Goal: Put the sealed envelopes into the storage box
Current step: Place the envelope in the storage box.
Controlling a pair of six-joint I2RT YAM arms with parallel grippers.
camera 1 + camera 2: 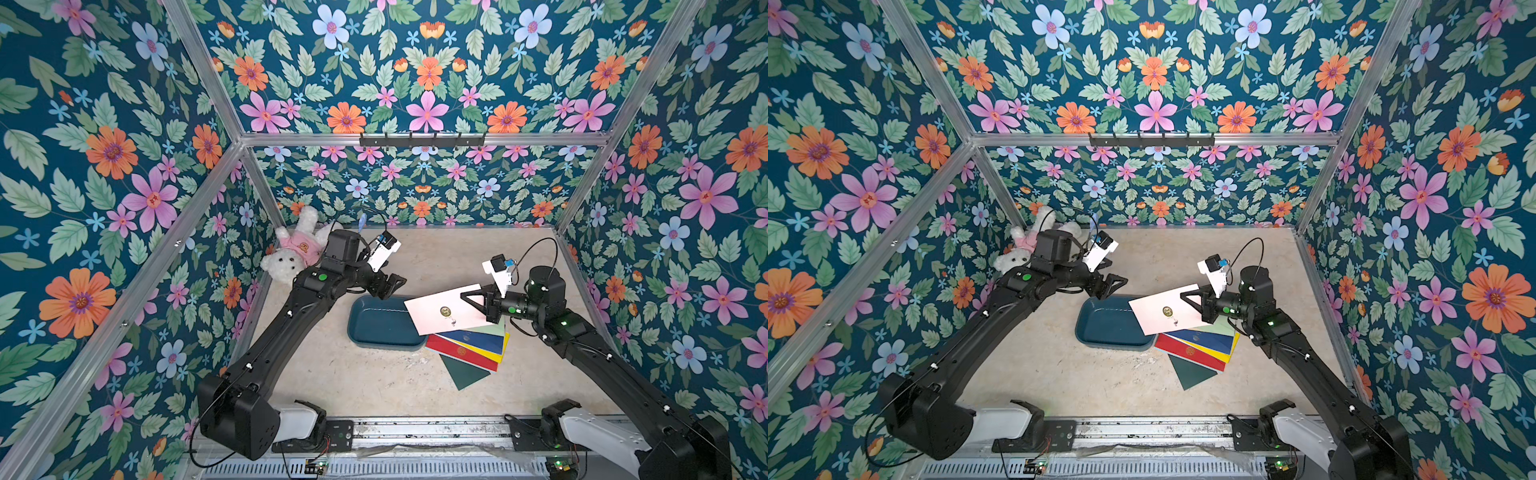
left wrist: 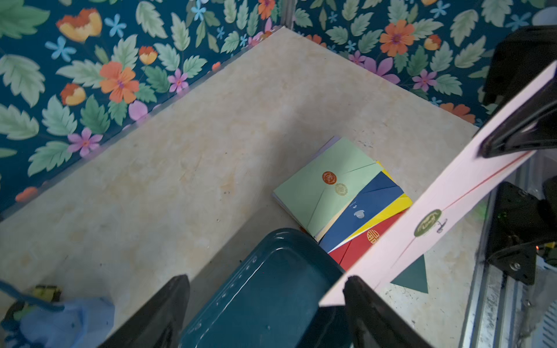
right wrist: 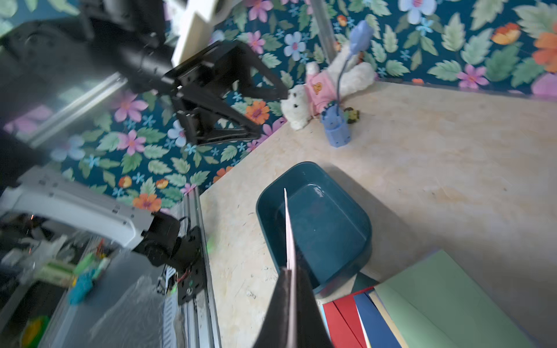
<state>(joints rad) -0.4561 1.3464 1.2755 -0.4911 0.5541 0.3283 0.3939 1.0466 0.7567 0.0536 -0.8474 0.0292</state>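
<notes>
The left pincer [image 2: 265,278] stood spread wide above the shallow dark teal plastic tray [image 2: 271,301]. A pale pink paper envelope [image 2: 437,211] slanted across, clamped at one end by the right pincer [image 2: 497,147]. Just beside the tray, a fanned stack of coloured envelopes [image 2: 331,186], light green uppermost, lay on the beige marbled worktop [image 2: 180,165].

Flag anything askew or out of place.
The envelope stack beside the storage box is fanned out crookedly, corners pointing different ways. A plush bear lies toppled in the far corner. The right gripper holds a pink envelope tilted over the box.
</notes>
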